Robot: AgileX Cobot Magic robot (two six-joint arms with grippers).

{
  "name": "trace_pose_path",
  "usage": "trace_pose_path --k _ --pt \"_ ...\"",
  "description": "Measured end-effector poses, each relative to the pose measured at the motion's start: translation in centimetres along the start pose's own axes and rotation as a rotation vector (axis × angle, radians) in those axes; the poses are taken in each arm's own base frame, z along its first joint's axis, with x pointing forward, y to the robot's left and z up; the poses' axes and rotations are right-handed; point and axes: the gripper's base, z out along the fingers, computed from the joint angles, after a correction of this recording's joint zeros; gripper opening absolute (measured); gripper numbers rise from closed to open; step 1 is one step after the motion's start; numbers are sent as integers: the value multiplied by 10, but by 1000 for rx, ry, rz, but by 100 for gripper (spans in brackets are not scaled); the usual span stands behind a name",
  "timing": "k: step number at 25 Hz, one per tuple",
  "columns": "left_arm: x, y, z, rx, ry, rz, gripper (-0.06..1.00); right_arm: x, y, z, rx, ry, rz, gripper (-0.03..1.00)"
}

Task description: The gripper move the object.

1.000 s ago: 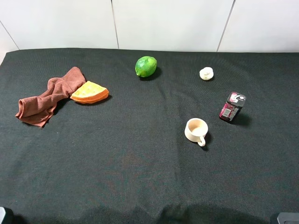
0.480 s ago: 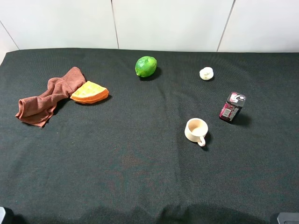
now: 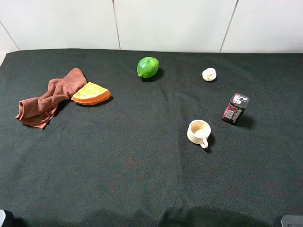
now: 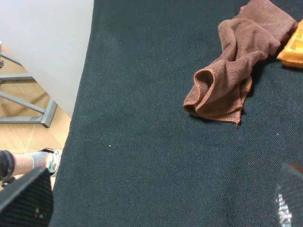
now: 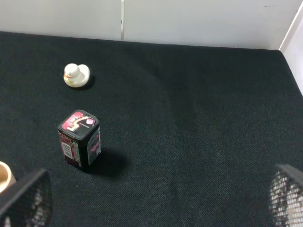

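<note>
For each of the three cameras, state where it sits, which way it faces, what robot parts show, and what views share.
Exterior high: mounted above, looking down at the black cloth table; no gripper shows.
Left wrist: on the left arm, facing the crumpled brown towel and orange wedge; dark fingertips at the frame's corners.
Right wrist: on the right arm, facing the black-and-pink tin and small white duck; mesh fingertips visible.
Shared: exterior also shows towel, tin, duck.

A black cloth-covered table stands against white panelled walls, above a tan floor.
</note>
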Motion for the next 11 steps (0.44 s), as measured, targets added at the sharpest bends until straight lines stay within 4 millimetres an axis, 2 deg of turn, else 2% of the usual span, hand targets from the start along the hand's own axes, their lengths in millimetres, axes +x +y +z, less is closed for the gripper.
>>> trace_pose_path --k 11 --pt "0 0 0 0 0 0 99 0 0 0 0 0 0 69"
